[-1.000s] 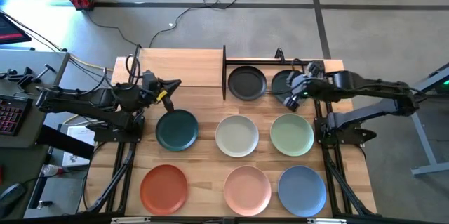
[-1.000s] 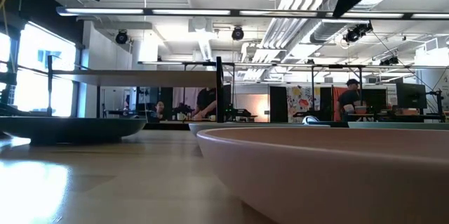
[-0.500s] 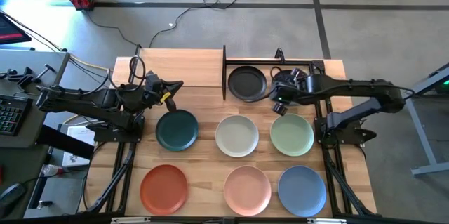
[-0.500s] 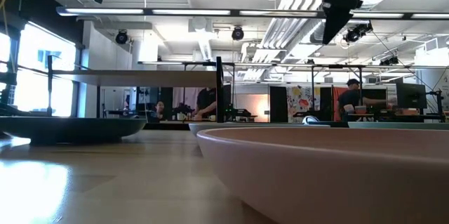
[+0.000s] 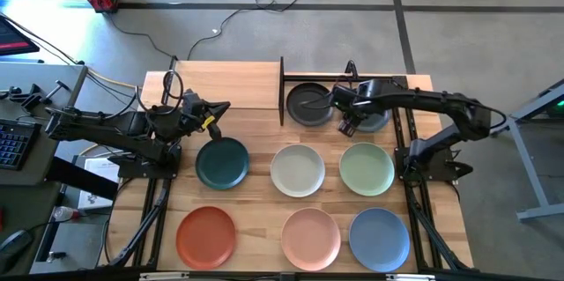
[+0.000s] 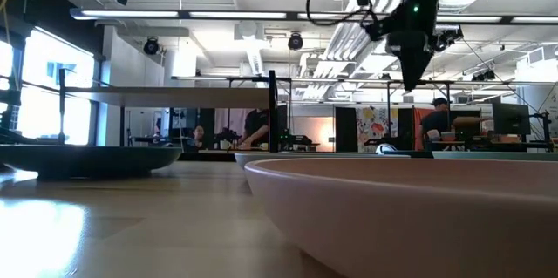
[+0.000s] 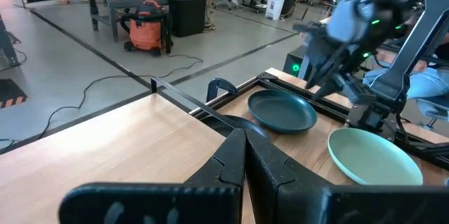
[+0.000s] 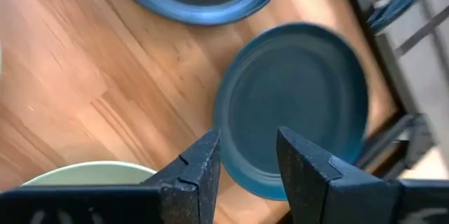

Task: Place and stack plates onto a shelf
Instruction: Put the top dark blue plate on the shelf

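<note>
Plates, eight by our count, are lying flat: six on the table (image 5: 256,184) and two charcoal plates (image 5: 310,104) under the shelf (image 5: 231,85), and we are hovering the right gripper (image 5: 345,120), fingers parted and empty, over the right one of those two, while the left gripper (image 5: 211,112), fingers closed on nothing, is waiting near the dark teal plate (image 5: 222,162).

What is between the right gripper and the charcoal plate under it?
Nothing visible. The right gripper hangs open above the right charcoal plate, its fingers apart, with only bare air between. The other charcoal plate lies beside it.
</note>
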Motion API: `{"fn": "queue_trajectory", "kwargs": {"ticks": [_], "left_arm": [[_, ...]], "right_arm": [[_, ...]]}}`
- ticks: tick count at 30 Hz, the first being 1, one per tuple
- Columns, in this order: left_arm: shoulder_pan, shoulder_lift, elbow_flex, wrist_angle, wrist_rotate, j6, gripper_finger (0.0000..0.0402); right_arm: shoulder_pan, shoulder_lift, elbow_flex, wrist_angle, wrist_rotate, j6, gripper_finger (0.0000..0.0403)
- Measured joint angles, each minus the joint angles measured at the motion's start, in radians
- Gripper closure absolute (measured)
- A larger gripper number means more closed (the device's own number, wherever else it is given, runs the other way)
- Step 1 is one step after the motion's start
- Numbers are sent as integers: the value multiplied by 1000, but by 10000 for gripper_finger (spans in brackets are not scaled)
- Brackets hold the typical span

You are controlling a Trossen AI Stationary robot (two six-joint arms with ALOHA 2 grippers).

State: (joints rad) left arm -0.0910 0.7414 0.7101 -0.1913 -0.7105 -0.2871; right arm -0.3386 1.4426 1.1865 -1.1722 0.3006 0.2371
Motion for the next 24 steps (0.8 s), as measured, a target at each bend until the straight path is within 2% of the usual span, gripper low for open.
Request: {"fn": "queue_trajectory", "kwargs": {"ticks": [4,9,24], "left_arm": [[0,0,0,0,0,-1,401],[0,0,0,0,0,-1,401],[0,0,0,1,-10,-6,401]], "right_arm": [[-44,5,-95,90,-76,-16,284],[-54,5,-182,135,-70,-21,284],[-56,5,-328,347,-65,-36,284]]}}
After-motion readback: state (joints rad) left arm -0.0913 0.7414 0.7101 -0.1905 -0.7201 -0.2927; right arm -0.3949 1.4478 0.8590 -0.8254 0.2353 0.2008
